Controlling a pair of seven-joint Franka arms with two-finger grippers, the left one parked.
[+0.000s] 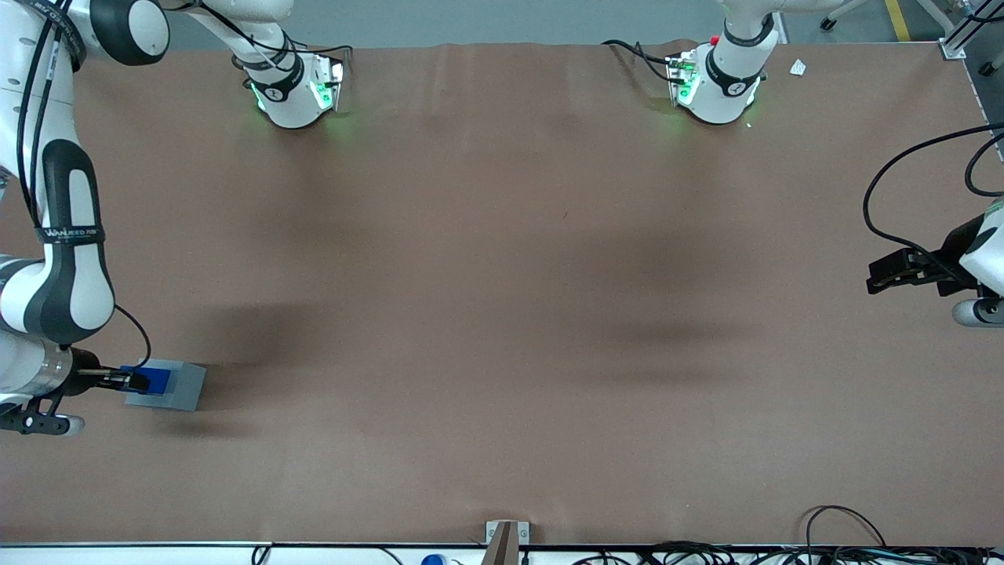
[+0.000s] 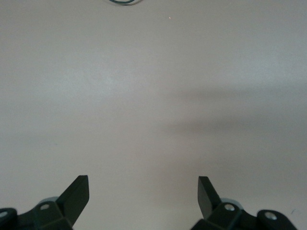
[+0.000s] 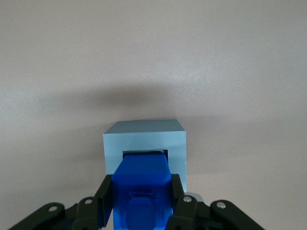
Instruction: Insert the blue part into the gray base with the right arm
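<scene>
The gray base (image 1: 176, 386) rests on the brown table at the working arm's end, near the front camera. The blue part (image 1: 155, 380) stands over its top, its lower end entering the square recess of the gray base (image 3: 144, 139). My right arm's gripper (image 1: 133, 381) is shut on the blue part (image 3: 142, 187), with one black finger (image 3: 106, 196) pressed on each side face. The right arm (image 1: 59, 259) reaches down from above the table's edge. How deep the part sits in the recess is hidden.
The brown table (image 1: 502, 314) spreads wide toward the parked arm's end. Two white arm bases (image 1: 298, 86) stand along the edge farthest from the front camera. Cables (image 1: 784, 553) run along the nearest edge.
</scene>
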